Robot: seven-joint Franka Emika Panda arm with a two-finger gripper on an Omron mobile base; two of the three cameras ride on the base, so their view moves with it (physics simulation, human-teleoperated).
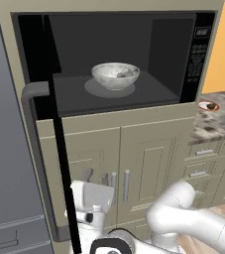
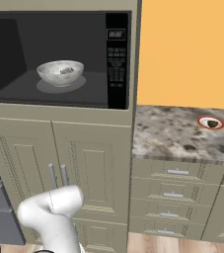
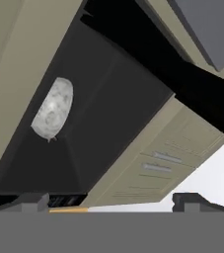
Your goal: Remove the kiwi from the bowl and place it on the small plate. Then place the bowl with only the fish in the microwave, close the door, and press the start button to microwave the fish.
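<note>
One bowl (image 1: 115, 75) holding the fish (image 1: 127, 73) is seen inside the microwave (image 1: 198, 54), whose door (image 1: 59, 149) is swung open. The kiwi (image 2: 212, 123) is seen on the small plate (image 2: 201, 120) on the counter (image 2: 172, 136). The gripper (image 3: 111, 200) is spread wide, holding nothing.

The wide black glossy microwave door (image 1: 59, 144) stands swung out edge-on at the left, leaving the black microwave (image 1: 183, 59) cavity's front open. Inside, only the round pale grey-white bowl (image 1: 115, 75) occupies mid-floor, with room around it.
</note>
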